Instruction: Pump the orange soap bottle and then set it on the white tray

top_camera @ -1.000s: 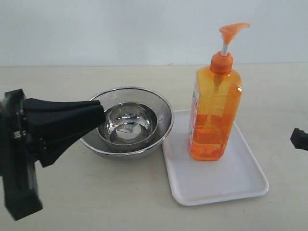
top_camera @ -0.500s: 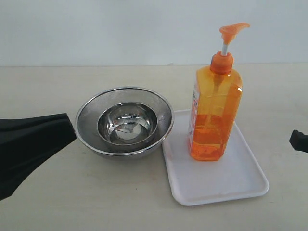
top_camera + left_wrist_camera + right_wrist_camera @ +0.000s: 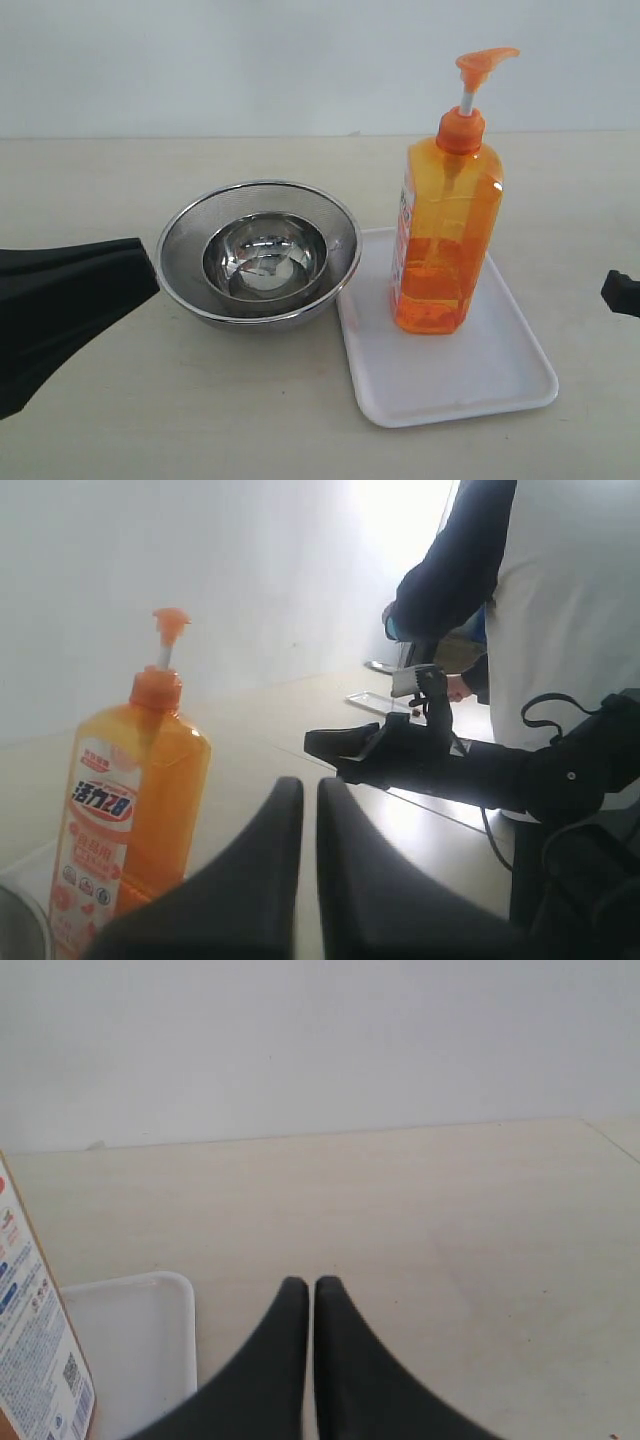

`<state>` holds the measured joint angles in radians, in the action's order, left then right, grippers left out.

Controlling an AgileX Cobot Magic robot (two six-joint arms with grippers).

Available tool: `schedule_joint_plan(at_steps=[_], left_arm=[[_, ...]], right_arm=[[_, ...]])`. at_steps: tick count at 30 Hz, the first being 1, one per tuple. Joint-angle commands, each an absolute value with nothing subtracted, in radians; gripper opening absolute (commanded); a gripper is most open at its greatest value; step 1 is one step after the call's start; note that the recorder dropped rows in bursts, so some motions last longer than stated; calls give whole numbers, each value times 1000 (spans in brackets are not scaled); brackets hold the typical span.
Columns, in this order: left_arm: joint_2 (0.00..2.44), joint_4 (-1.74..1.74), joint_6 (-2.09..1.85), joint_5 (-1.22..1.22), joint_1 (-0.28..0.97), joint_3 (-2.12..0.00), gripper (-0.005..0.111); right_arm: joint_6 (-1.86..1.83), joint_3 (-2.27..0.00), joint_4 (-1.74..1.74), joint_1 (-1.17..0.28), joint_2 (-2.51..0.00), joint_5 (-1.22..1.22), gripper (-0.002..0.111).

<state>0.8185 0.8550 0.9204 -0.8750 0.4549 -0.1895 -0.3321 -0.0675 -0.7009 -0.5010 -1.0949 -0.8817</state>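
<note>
- Exterior view: the orange soap bottle [image 3: 447, 235] is seen standing upright on the white tray [image 3: 470, 395], toward the tray's far left part. Clear plastic filled with orange liquid is shown, topped by an orange collar, a white stem and an orange pump head with its spout turned right. A white-and-red label is glimpsed on the bottle's left side.
- A steel mesh bowl [image 3: 190, 290] with a smaller steel bowl [image 3: 265, 260] inside it is placed just beside the tray's left edge.
- The left gripper [image 3: 150, 268] is seen at the left, its tip near the mesh bowl's rim; only a black scrap of the right gripper [image 3: 618, 290] is shown at the right edge, well apart from the bottle.
- Left wrist view: the left gripper's jaws are drawn together with only a thin slit between them, nothing held. The bottle's label with red print is visible beyond them.
- Right wrist view: the right gripper's jaws are pressed together, empty, above the bare table [image 3: 450, 1240]. A tray corner and the label's barcode are seen at one side.
</note>
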Motion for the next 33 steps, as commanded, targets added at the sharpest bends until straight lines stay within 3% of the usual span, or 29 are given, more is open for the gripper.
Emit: schedule_joint_plan(at_steps=[1,13,25,33], left_arm=[[812,856,927,-885,451,-183,5],[789,852,866,-887,450,-183,5],[343,971,1128,-518,255,-173,5],[153,1020,1149,-465,155,-75,5]], right_arm=[[-338,-61,-704,-498,-1090,-885,0],[-330,-61,-704,-498,-1090,-885,0],[-327,-61,-702,-498,-1090,-885,0],[-327,-61,-702,-498,-1090,-885,0]])
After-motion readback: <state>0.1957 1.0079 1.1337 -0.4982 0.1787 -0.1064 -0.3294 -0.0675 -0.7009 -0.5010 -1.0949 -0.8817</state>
